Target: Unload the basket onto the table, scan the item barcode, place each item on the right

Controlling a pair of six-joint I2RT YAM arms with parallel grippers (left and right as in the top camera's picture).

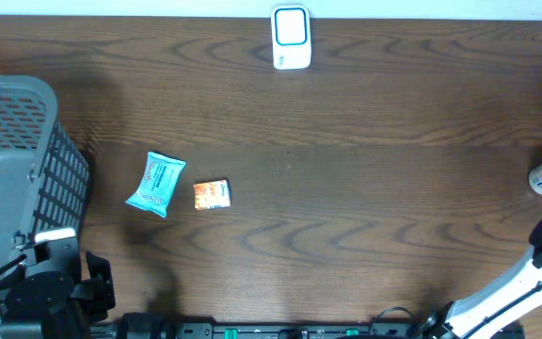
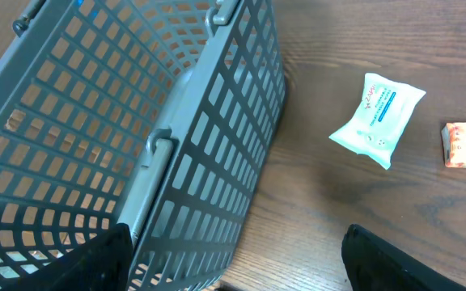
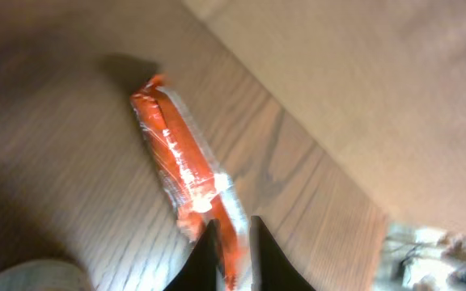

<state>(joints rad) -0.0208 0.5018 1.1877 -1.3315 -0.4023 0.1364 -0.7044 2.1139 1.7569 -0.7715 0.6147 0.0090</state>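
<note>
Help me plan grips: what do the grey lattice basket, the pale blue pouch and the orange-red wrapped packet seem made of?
Grey lattice basket: likely rigid matt plastic, moulded bars. Pale blue pouch: soft printed plastic film, crimped ends. Orange-red wrapped packet: glossy clear film, likely plastic, showing glare; contents unclear.

Glossy orange-red wrapped packet [image 3: 172, 153] is at my right gripper's fingertips, above the tabletop [image 3: 63, 178]; white, blue-framed scanner [image 1: 291, 38] sits at its far edge.

wood table [image 1: 346, 217]: basket [image 1: 7, 141], wipes pack [image 1: 155, 184], orange box [image 1: 212, 194] (beside pack), scanner [image 1: 291, 38]
</note>
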